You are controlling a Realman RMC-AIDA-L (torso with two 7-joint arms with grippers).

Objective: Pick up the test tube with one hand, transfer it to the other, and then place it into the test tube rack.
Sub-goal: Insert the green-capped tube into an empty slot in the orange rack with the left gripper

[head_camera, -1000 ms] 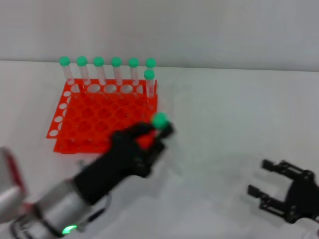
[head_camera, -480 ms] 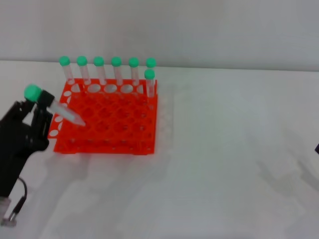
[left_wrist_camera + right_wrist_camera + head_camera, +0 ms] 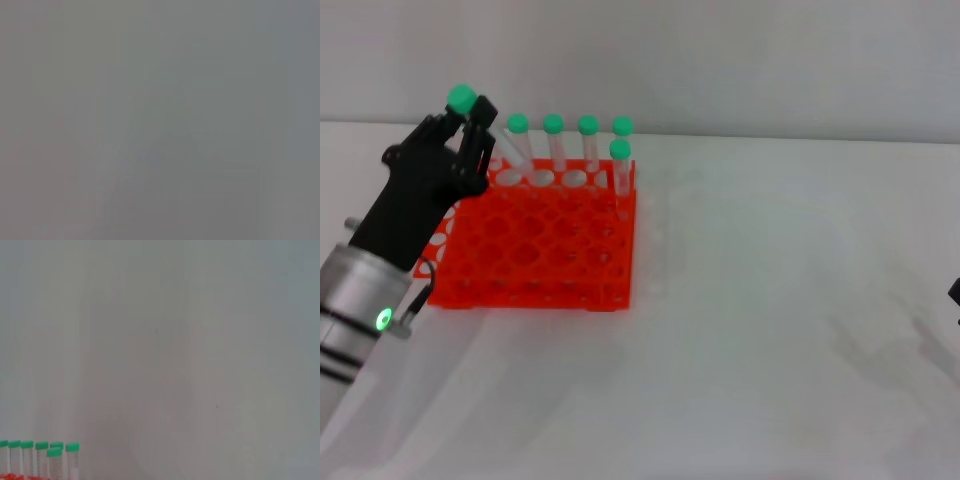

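1. Gripping the test tube (image 3: 480,125) by its cap end: left gripper (image 3: 470,120), fingers closed.
2. Moved from rack's (image 3: 535,240) near-left side to far-left corner; insertion imminent.
3. Right gripper (image 3: 955,292): barely seen at right edge, state indeterminable.

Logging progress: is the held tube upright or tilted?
Tilted: the test tube leans, cap up-left, in the left gripper over the rack.

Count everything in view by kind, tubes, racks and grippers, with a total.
Orange-red perforated plastic test tube rack: 1
Clear green-capped tubes standing in it: 5 visible, more possibly hidden
Clear green-capped test tube held in the left gripper: 1
Black grippers: 2, right gripper barely in view
Total: 9
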